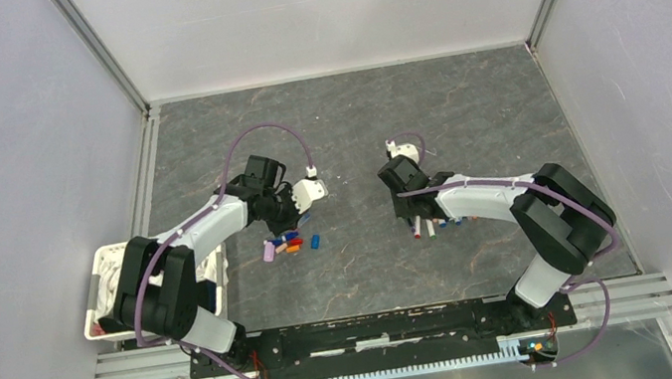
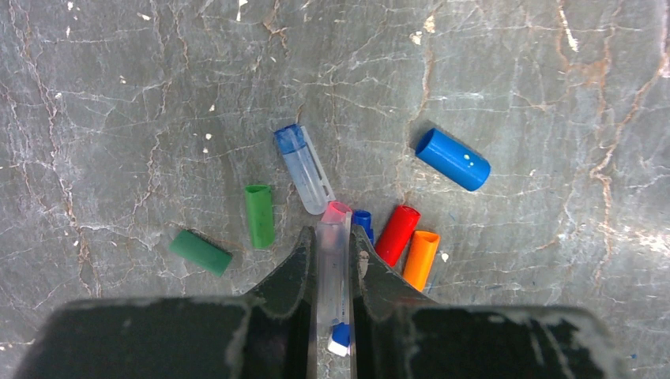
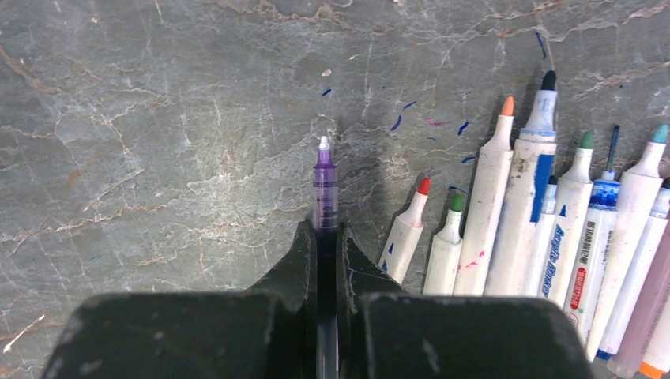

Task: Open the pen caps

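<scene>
Purple pen being clamped by right fingers, tip pointing at 12 o'clock | left fingers clamping a clear cap | loose caps lying on desk from 9 to 3 o'clock around it

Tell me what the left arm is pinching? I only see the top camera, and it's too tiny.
Observer: A clear cap with a pink end, between the left fingers.
Operator: And the right arm?
Observer: The right fingers hold a purple pen, tip bare.
Operator: Any capped pens there?
Observer: None that I can see. The pens beside it have bare tips wherever their ends show.
</scene>
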### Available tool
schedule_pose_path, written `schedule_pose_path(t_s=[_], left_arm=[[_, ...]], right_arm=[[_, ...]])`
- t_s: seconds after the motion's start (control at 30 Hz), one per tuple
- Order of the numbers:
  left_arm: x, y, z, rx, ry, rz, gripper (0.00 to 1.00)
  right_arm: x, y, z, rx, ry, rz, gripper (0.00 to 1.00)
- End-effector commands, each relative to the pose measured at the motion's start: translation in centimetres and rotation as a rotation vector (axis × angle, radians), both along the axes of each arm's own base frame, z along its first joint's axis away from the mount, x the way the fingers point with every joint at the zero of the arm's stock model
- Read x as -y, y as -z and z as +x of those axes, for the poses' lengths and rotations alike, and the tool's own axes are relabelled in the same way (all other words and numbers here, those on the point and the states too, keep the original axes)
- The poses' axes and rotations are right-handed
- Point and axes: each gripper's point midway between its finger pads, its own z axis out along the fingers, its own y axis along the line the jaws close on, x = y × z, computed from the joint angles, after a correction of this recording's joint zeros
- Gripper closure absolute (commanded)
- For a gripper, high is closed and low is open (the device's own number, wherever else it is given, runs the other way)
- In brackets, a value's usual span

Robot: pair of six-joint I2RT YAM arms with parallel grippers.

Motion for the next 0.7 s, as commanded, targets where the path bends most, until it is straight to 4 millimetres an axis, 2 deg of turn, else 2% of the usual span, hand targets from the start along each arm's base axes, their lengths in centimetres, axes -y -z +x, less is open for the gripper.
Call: schedule_pose_path(t_s=[0.0,0.17,0.4,0.53,0.67], left_arm=[[0.2,0.1,1.4,0.033,-0.062,-0.004,0.96],[0.3,0.4,2.1,0.054,-0.087,0.007,0.90],[0.5,0.2,2.6,0.052,-0.105,0.003,0.86],[0.9,-0.2,2.1,0.024,-0.092,-0.015,0.76],[1.3,-1.6,1.9,0.024,-0.084,-0.046,0.66]], right_arm=[[1.4,0.2,0.6,0.044,0.088,-0.042,1.00],[1.6,0.6,0.4,0.048,0.088,-0.047,0.92],[1.2,1.0,0.1,0.037,0.066,-0.021,0.88],[1.4,0.9,-0.1,0.040,0.066,-0.019,0.74],[1.5,0.2,-0.1,0.052,0.059,-0.021,0.65]])
